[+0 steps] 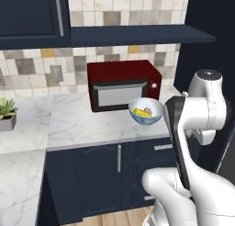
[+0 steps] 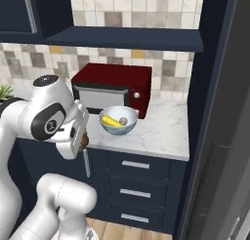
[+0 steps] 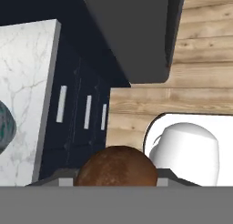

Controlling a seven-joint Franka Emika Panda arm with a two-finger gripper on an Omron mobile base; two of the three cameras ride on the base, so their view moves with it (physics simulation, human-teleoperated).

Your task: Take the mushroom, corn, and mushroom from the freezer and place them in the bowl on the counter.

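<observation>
Mushroom sat clamped in our claw; we judged it light, soft and bruisable, best pinched gently across its round brown cap, out in front of the bench.

A white-grey marbled surface is seen over dark navy cabinets. On it are set a dark red microwave and, just in front, a pale bowl. A potted plant is placed at the far left.
</observation>
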